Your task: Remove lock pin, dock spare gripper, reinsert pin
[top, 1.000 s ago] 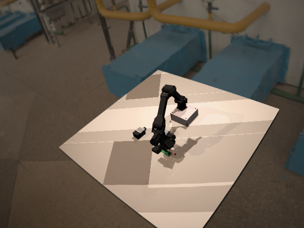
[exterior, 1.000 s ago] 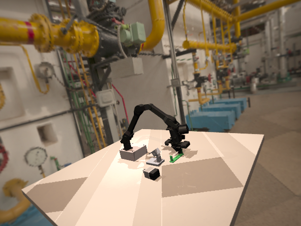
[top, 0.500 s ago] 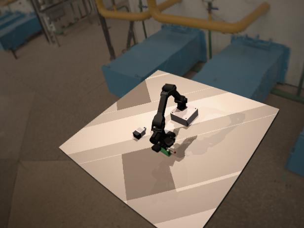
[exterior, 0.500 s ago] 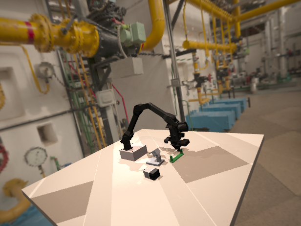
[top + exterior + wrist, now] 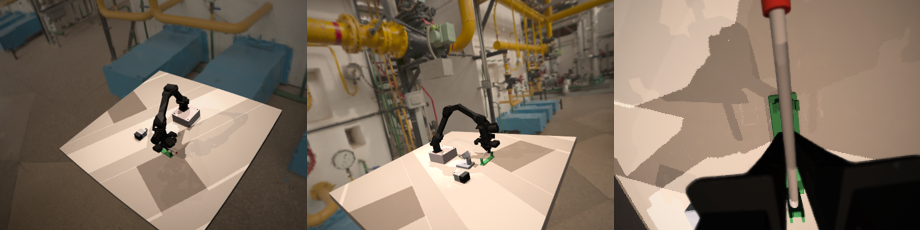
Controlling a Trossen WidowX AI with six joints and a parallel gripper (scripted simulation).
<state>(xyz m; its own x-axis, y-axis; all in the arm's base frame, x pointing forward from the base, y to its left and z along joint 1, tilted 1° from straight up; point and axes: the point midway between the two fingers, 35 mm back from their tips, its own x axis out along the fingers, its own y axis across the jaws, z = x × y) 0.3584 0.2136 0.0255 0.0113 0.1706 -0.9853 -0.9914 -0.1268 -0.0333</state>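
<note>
My gripper (image 5: 167, 148) (image 5: 489, 151) (image 5: 786, 136) is shut on the lock pin's grey shaft (image 5: 783, 65). The pin's red head (image 5: 176, 152) (image 5: 776, 6) sticks out beyond the fingers. The pin is held just above the green two-post rack (image 5: 167, 153) (image 5: 487, 161) (image 5: 776, 120), roughly along its length. The mount (image 5: 462, 165) stands beside the rack, with its grey tilted socket (image 5: 465, 155) on top; the arm hides most of it in the top view. No pin can be made out in the socket. The spare gripper (image 5: 140, 134) (image 5: 461, 176), a grey and black block, lies on the table.
The arm's pale base box (image 5: 186, 116) (image 5: 443, 155) stands behind the mount. The mount lies between the base box and the green rack, with the spare gripper off to one side. The table (image 5: 119, 154) (image 5: 496, 199) has hard shadow and light patches.
</note>
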